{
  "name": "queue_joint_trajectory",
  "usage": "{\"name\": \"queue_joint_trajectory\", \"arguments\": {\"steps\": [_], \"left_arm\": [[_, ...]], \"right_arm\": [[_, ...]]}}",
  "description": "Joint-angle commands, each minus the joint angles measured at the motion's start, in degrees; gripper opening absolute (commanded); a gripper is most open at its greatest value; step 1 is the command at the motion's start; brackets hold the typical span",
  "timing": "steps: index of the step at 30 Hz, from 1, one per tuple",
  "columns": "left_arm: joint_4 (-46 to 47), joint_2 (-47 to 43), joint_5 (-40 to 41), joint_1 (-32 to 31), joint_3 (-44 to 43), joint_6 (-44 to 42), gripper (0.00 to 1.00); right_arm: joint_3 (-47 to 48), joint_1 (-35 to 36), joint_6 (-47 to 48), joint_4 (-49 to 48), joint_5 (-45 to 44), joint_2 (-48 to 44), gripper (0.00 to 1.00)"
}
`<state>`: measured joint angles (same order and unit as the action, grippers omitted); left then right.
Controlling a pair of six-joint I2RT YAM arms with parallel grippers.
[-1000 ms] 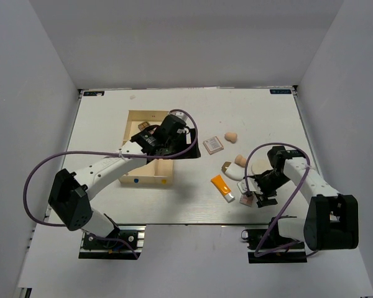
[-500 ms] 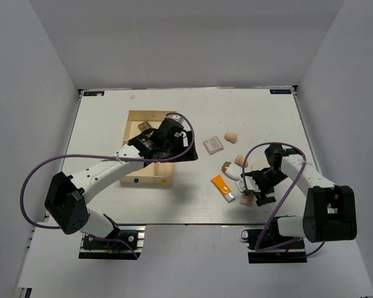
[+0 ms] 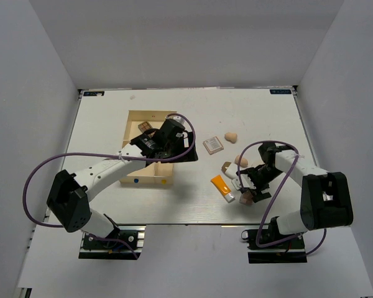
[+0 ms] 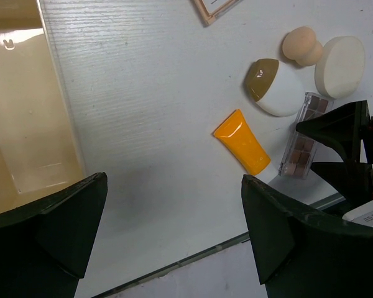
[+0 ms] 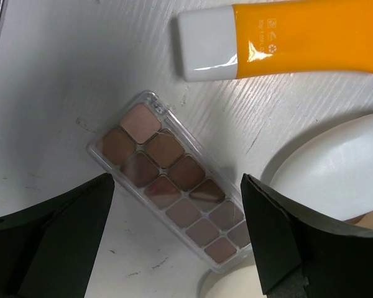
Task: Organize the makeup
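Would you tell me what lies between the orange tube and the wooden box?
Only bare table separates tube and box, in the left wrist view.

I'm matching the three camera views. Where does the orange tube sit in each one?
Top external: orange tube right of centre, toward the table's near edge.
Left wrist: centre-right, lying diagonally.
Right wrist: along the top edge.
Shared landmark: white oval piece beside it.

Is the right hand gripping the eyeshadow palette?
No, the palette lies flat on the table between the wide-open fingers of the right hand, not gripped.
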<state>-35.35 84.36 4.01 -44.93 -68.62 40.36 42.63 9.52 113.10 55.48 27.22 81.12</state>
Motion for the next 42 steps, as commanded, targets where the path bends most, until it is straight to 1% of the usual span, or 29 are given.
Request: {"name": "queue_joint_trajectory", "arguments": {"steps": [1, 8, 12, 14, 16, 17, 20, 21, 23, 24, 26, 29, 34, 37, 40, 41, 42], "left_arm": [[0.55, -0.16, -0.05, -0.25, -1.78, -0.02, 0.98], [0.20, 1.16, -0.06, -0.25, -2.83, -0.28, 0.98], [0.02, 1.42, 0.03, -0.25, -3.19, -0.28, 0.98], [-0.15, 1.34, 0.29, -0.25, -3.54, -0.28, 0.98], [-0.42, 0.90, 1.00, -0.25, -3.63, -0.28, 0.98], [-0.50, 0.64, 1.17, -0.25, -3.63, -0.28, 0.98], [-0.50, -1.38, 2.58, -0.25, -3.28, -0.02, 0.98], [-0.16, -2.00, 2.76, 0.27, -3.10, -0.02, 0.98], [-0.07, -3.93, 3.90, 0.28, -2.84, 0.07, 0.98], [0.19, -4.63, 4.33, 0.28, -2.66, 0.07, 0.98], [0.29, -6.57, 6.18, 0.28, -2.66, 0.07, 0.98], [0.20, -8.68, 8.64, 0.81, -2.83, -0.02, 0.98], [-0.15, -11.31, 11.10, 0.81, -2.75, 0.07, 0.98], [-0.33, -12.37, 11.54, 0.81, -2.75, 0.25, 0.98], [-0.77, -13.43, 12.25, 0.81, -2.84, 0.42, 0.98], [-0.77, -14.13, 12.77, 0.81, -2.84, 0.60, 0.98], [-0.60, -14.48, 13.04, 0.81, -2.75, 0.60, 0.98]], "right_arm": [[1.75, 0.85, 28.67, -0.55, -0.85, 1.58, 0.89], [0.44, 1.38, 29.37, -2.57, -3.58, 3.52, 0.89], [-0.79, 1.56, 28.94, -5.29, -5.25, 4.66, 0.89], [-1.58, 1.64, 28.32, -7.92, -5.69, 4.92, 0.88], [-2.20, 2.08, 27.09, -8.81, -5.60, 5.19, 0.85], [-2.12, 2.00, 26.65, -8.81, -5.34, 5.36, 0.83], [-1.59, 2.70, 25.42, -7.59, -4.11, 5.63, 0.63], [-1.50, 2.87, 25.24, -6.80, -3.41, 5.45, 0.51], [-1.24, 3.13, 24.80, -5.83, -2.88, 5.19, 0.41], [-1.15, 3.05, 24.71, -5.04, -2.27, 4.84, 0.35], [-0.71, 3.58, 23.41, -4.25, -1.13, 4.14, 0.30], [0.52, 4.37, 21.04, -2.49, 2.82, 2.99, 0.23], [4.29, 5.95, 15.67, 1.20, 8.80, 0.71, 0.17], [6.58, 6.56, 12.94, 3.05, 11.62, -0.96, 0.15], [8.60, 7.27, 7.94, 2.70, 14.51, -2.98, 0.15], [9.48, 7.44, 6.01, 2.61, 15.31, -3.42, 0.15], [11.40, 7.44, 1.82, 2.35, 16.10, -3.51, 0.15]]}}
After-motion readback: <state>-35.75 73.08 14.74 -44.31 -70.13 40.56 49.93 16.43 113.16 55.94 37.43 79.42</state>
